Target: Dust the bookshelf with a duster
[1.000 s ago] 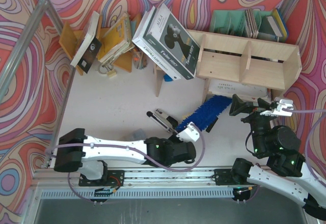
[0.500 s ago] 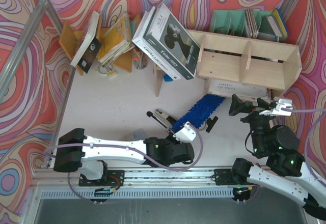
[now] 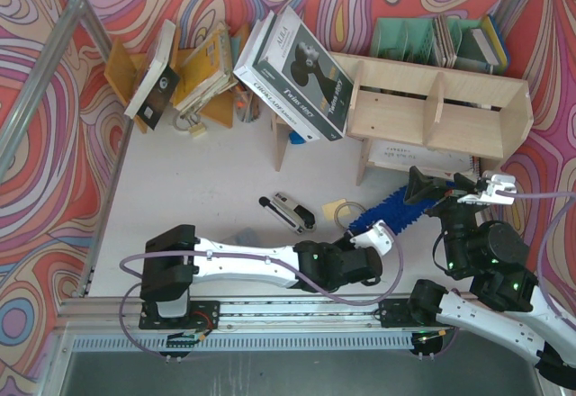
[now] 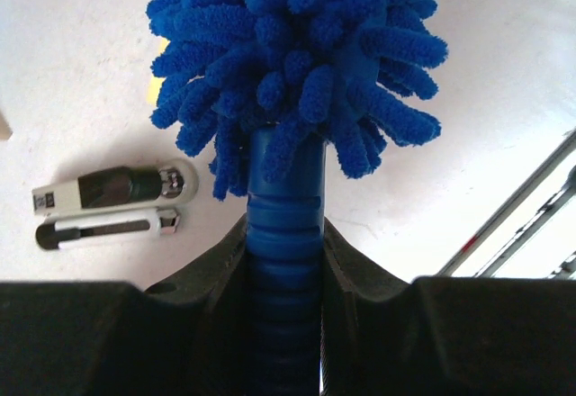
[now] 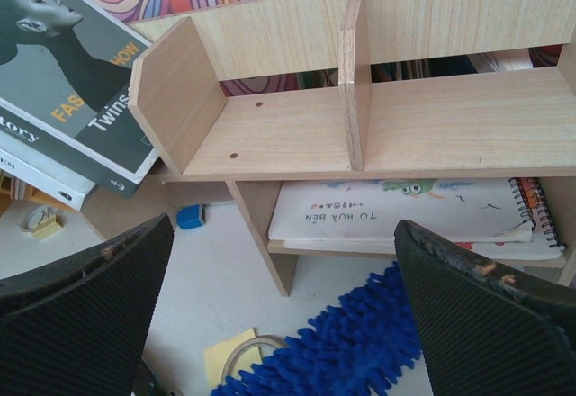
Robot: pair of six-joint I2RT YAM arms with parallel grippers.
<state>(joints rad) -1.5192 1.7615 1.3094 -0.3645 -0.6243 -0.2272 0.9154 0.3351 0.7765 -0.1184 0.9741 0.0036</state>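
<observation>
The left gripper (image 4: 285, 243) is clenched on the ribbed dark-blue handle of the duster (image 4: 297, 63), one finger on each side. The right gripper (image 5: 283, 324) is released, its ribbed black pads (image 5: 81, 315) spread wide with nothing between them.

The duster head is a dense brush of bright-blue chenille tufts. It lies slanted over the white table (image 3: 198, 180), near the front of the bookshelf (image 3: 432, 108).

- **Left wrist view only:** a grey-and-black stapler (image 4: 112, 202) lies left of the handle.
- **Right wrist view only:** the tufts end just short of the bookshelf's lower shelf, where a spiral-bound notebook (image 5: 405, 211) lies flat. A yellow sticky note (image 5: 225, 355) lies beside the head.
- **Top view:** the right gripper hides the tip of the duster.

The notebook cover reads roughly "TU HOA BEN". The magazine (image 5: 63, 63) leaning on the bookshelf's end panel shows "Twins".
</observation>
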